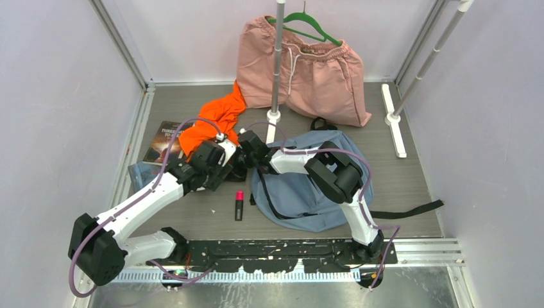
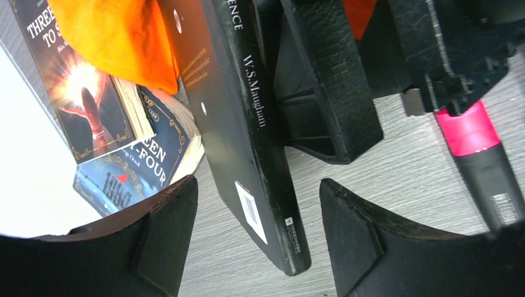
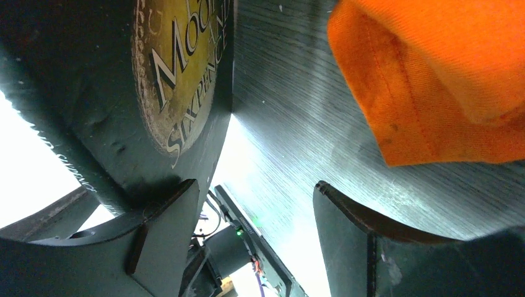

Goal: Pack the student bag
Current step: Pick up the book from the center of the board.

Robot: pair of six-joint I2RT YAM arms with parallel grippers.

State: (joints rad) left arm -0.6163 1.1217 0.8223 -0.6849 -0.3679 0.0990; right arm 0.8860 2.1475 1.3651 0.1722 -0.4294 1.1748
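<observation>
Two tools meet at one black book (image 2: 247, 124) just off the left edge of the bag (image 1: 301, 186), and neither one touches the bag itself. Your bag lies flat on the bench (image 1: 410, 173), to the right of both tools, and the right arm stretches across its upper part to reach the book.

Your left tool (image 2: 255, 185) is released. Its jaws stand apart on either side of the book, which is up on its edge with the spine facing the tool, and a gap shows on both sides.

Your right tool (image 3: 254, 185) is released too, jaws wide with nothing held between them. The book's front cover sits close beside one finger (image 3: 161, 241), outside the gap; you cannot tell whether they touch.

A pink-capped marker (image 1: 239, 205) lies just left of the bag's lower part, near the left tool. An orange garment (image 1: 215, 122) is bunched up and to the left of the bag, its edge draped over two more books (image 1: 163, 141).
</observation>
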